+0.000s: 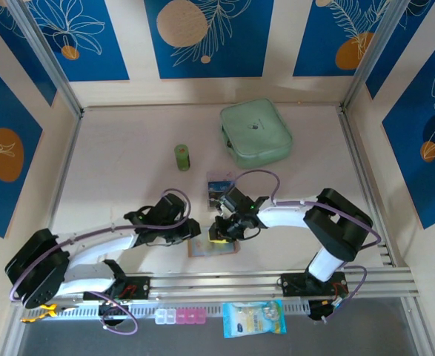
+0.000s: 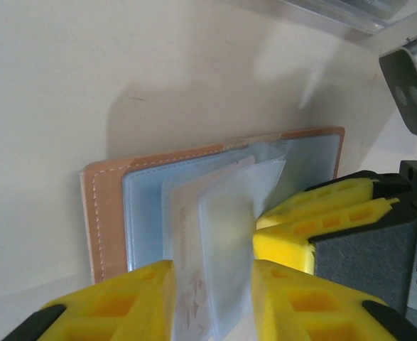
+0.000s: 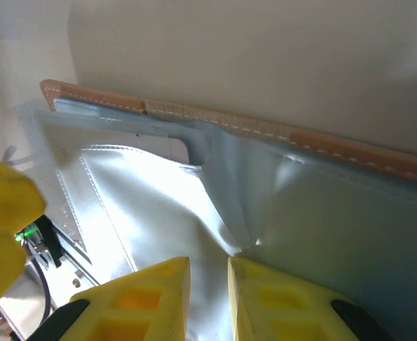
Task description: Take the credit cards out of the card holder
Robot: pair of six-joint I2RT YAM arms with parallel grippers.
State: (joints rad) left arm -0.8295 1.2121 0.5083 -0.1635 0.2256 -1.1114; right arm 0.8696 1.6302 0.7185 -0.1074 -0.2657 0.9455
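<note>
The small flat tan-pink leather card holder (image 1: 213, 247) lies open on the pale table top (image 1: 128, 163) near its front edge. Its long side runs left to right, directly between the two arms. The left gripper (image 2: 212, 284) comes at it from the left and the right gripper (image 3: 208, 284) from the right, so both are right at it and neither is clearly nearer. In the left wrist view a pale plastic credit card (image 2: 183, 249) sits in a clear plastic sleeve (image 2: 229, 213) of the holder. Its long axis points straight ahead of the left fingers, and its near end lies in the gap between them. Those yellow jaws stand apart on either side of card and sleeve, and I cannot tell that they press on either. In its own wrist view the right gripper's jaws are almost together, and the sleeve's creases run into the narrow gap, so it seems pinched on the clear sleeve, pinning the holder. Judging from this, the next pull falls to the left gripper: close on the card's near end and draw it back along its length. A clear plastic box with something blue and dark in it stands on the table just beyond the holder.
</note>
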